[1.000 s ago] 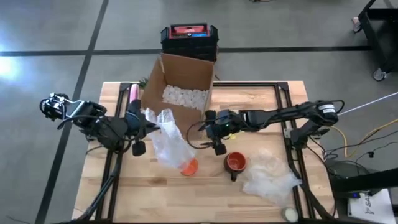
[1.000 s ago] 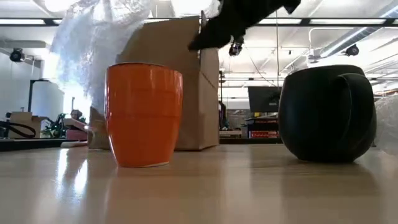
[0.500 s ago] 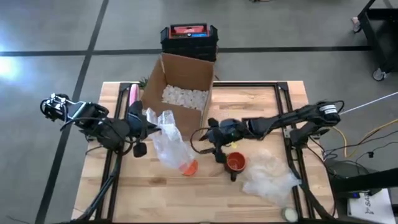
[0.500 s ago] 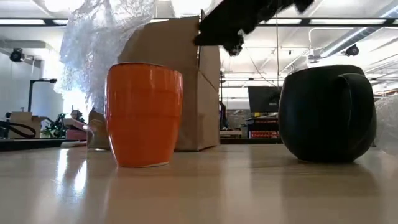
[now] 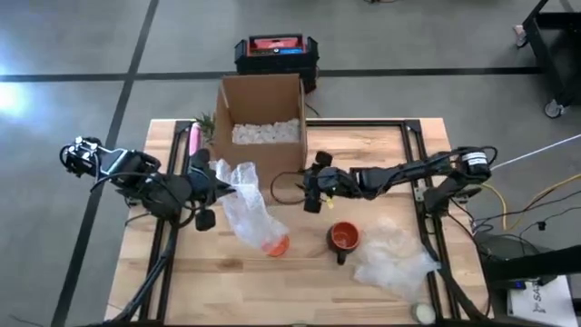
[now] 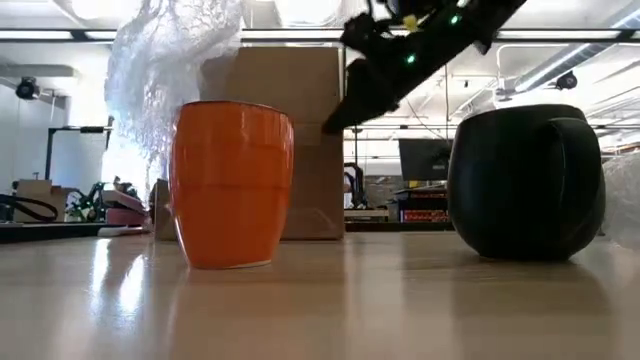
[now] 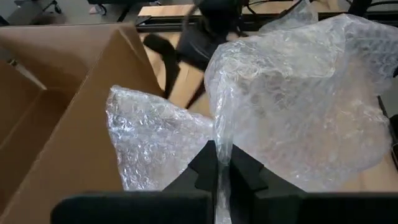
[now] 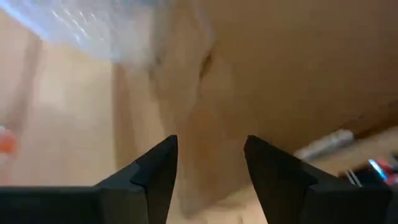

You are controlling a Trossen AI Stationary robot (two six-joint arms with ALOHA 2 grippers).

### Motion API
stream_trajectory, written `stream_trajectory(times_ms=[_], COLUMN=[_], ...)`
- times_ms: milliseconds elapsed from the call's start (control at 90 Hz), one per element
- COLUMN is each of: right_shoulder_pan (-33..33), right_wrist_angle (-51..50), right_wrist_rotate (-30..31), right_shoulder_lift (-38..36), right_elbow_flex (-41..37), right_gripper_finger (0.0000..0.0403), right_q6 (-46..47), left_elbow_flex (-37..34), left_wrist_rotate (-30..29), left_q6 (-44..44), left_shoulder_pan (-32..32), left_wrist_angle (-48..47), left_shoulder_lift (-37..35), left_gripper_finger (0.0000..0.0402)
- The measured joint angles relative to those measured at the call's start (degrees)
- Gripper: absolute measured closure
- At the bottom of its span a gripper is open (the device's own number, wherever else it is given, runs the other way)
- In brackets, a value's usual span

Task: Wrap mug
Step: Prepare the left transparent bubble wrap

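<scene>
An orange mug [image 5: 276, 243] [image 6: 232, 185] stands upright on the table. A sheet of clear bubble wrap [image 5: 245, 204] [image 6: 170, 70] reaches down to it from my left gripper [image 5: 215, 187] [image 7: 217, 154], which is shut on the sheet. A black mug with an orange inside [image 5: 343, 238] [image 6: 525, 180] stands to the right. My right gripper [image 5: 312, 189] [image 8: 208, 158] is open, close to the near right corner of the cardboard box [image 5: 260, 127] [image 6: 295, 140]. My left gripper pinches a gathered fold of the bubble wrap [image 7: 219, 134] between its two fingers, coming about level from the table's left. The sheet hangs slack away from the fingers, and its lower end [image 5: 265, 238] lies against the orange mug. My right gripper faces the box's wall [image 8: 249, 74]; whether a finger touches it, I cannot tell.
The open box holds white packing peanuts [image 5: 265, 133]. A second heap of bubble wrap [image 5: 392, 256] lies at the near right. A black and red case [image 5: 275, 50] sits on the floor beyond the table. A pink object [image 5: 193, 138] lies at the far left.
My right gripper came toward the black mug, then went back toward the far edge, up to the box. The box has turned from slanted to square with the table and slid a little toward the far edge. The bubble wrap and both mugs stayed put.
</scene>
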Motion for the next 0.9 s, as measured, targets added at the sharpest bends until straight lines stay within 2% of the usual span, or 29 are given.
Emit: stream_trajectory(times_ms=[56,167,233,378,533,767,900], right_shoulder_pan=[0.5,2.1,4.2,9.7,11.4,13.7,15.2], right_wrist_angle=[-3.2,-4.2,-0.5,10.7,20.6,19.4,11.6], right_wrist_rotate=[-5.6,-21.2,-25.8,-21.1,-18.3,-18.4,-18.7], right_shoulder_lift=[-2.7,-5.8,-6.0,-2.4,1.5,4.7,4.7], right_elbow_flex=[0.0,-0.1,-0.1,-0.1,0.3,3.5,6.0], right_gripper_finger=[0.0233,0.023,0.0225,0.0203,0.0167,0.0119,0.0106], right_q6=[1.9,8.2,10.9,11.0,13.9,18.0,16.9], left_elbow_flex=[0.0,0.0,0.0,0.0,0.0,0.0,0.0], left_wrist_rotate=[0.0,0.0,-0.2,-0.4,-0.5,-0.5,-0.6], left_q6=[0.2,0.4,0.5,0.6,0.5,0.1,0.2], left_shoulder_pan=[0.0,0.0,0.0,0.2,0.4,0.4,0.4], left_wrist_angle=[0.0,0.0,0.1,0.4,0.3,0.3,0.2], left_shoulder_lift=[0.0,-0.1,-0.1,0.0,0.2,0.3,0.3], left_gripper_finger=[0.0401,0.0401,0.0401,0.0401,0.0401,0.0401,0.0402])
